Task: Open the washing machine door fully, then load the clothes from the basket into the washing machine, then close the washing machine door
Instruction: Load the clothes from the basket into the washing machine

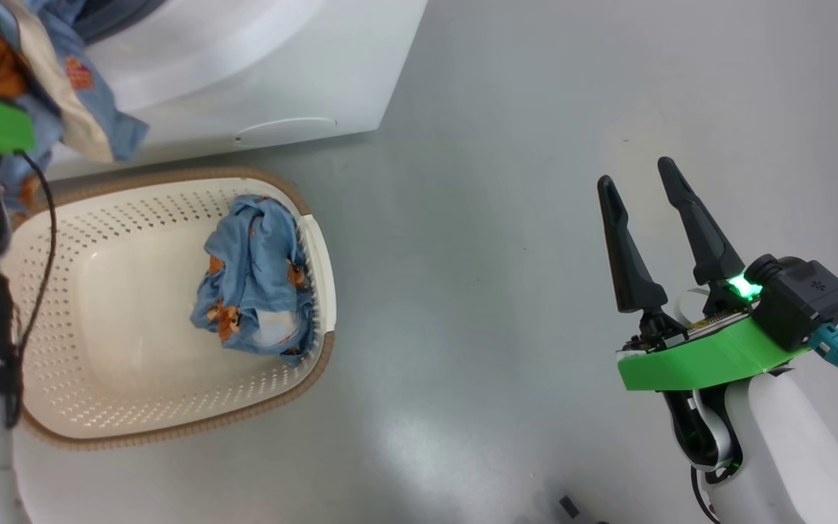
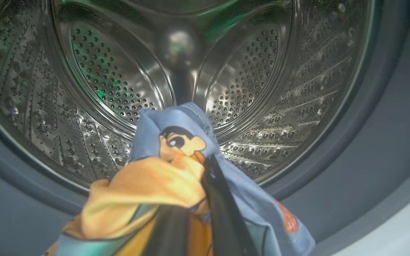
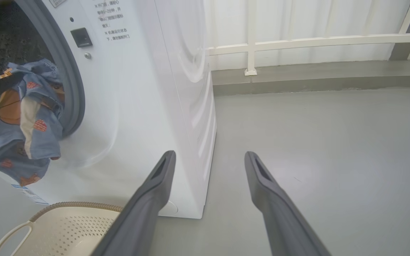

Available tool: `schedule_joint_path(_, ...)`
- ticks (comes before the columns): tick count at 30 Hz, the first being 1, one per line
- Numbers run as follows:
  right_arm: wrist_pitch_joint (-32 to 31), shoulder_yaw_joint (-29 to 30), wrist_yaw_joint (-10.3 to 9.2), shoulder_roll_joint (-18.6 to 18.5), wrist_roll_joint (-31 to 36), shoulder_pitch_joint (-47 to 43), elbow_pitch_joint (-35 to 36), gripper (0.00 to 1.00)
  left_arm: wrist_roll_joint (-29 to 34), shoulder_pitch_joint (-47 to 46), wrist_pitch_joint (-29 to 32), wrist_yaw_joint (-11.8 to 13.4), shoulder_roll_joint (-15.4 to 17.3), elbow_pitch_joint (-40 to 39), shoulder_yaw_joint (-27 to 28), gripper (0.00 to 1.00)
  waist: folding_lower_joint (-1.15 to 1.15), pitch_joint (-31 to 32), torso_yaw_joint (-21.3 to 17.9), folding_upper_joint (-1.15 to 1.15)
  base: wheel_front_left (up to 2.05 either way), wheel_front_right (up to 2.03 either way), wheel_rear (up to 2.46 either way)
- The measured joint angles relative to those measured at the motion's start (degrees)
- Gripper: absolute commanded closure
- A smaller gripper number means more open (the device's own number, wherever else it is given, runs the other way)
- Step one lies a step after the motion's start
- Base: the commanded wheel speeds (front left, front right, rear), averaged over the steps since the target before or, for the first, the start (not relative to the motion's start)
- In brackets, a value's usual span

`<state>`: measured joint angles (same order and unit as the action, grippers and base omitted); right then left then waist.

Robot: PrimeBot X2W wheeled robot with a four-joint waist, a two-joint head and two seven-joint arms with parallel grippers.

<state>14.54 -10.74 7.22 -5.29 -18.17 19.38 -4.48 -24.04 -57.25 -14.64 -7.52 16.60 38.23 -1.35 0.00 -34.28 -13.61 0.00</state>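
Note:
My left gripper [image 2: 205,167] is shut on a light blue garment [image 2: 176,153] with orange cartoon prints, held right at the mouth of the washing machine [image 3: 148,89], facing the steel drum [image 2: 119,78]. The garment [image 1: 77,94] hangs over the machine's front [image 1: 259,65], and it also hangs by the grey rubber ring [image 3: 68,71]. Another blue printed piece [image 1: 255,280] lies in the cream basket [image 1: 121,320] on the floor before the machine. My right gripper [image 1: 637,175] stands open over bare floor to the right, holding nothing. The door is out of view.
Grey floor [image 1: 535,109] spreads to the right of the machine and basket. A white railing [image 3: 315,41] and a low ledge run along the back wall. The round flap [image 1: 284,131] sits low on the machine's front, just above the basket's rim.

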Motion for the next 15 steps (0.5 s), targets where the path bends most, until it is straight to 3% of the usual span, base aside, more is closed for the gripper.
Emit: schedule_joint_path(15, 0.00, -0.24, 0.00, 1.30, -0.13, 0.01, -0.10, 0.00, 3.22, -15.44, -0.01, 0.00, 2.42, 16.13, -6.23, 1.00, 0.00, -0.76, -2.49, 0.00, 0.00, 0.00, 0.00)
